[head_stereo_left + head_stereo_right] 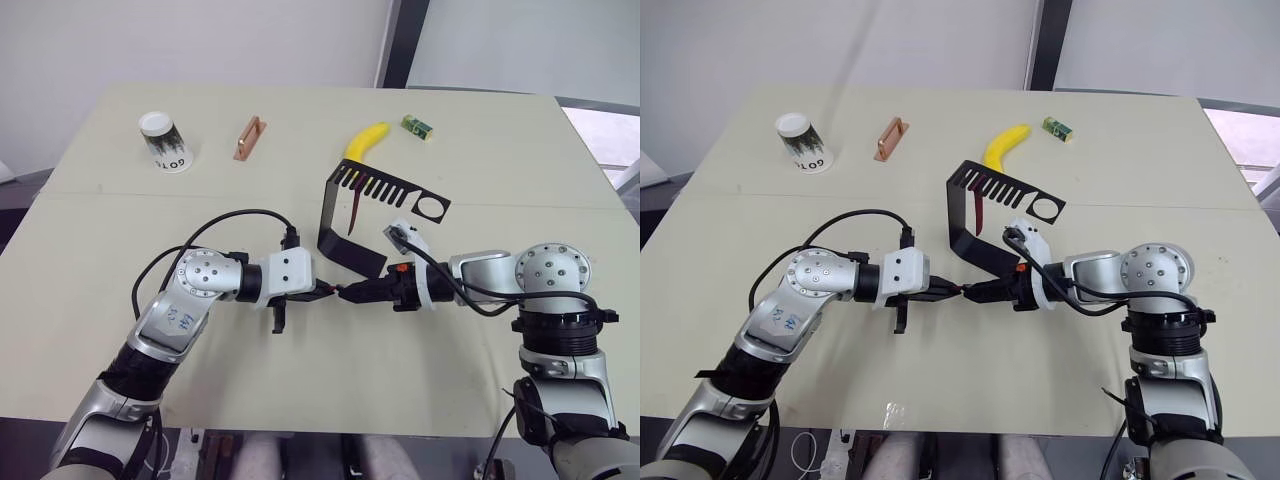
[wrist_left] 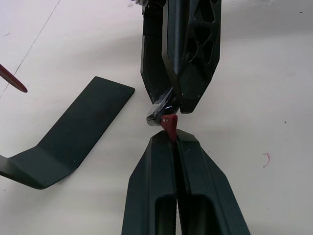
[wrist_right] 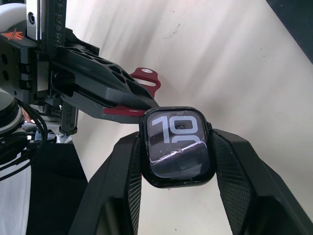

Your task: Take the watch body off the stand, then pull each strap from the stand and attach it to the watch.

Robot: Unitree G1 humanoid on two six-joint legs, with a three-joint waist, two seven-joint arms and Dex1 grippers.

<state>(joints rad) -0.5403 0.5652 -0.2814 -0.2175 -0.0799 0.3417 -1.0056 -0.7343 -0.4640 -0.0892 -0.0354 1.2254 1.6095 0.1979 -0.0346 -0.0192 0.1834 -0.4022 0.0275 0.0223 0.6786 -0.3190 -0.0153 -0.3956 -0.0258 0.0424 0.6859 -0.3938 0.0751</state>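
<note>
The right gripper clamps the small black rounded-square watch body, pale digits showing. Touching its edge, the slim maroon strap is pinched by the closed left gripper.

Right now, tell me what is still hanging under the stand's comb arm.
One maroon strap hangs from a slot of the stand, its tip above the table. How it hooks into the comb is hidden by the arm.

Pale beige table; white wall behind; dark vertical post; grey floor at edges
</note>
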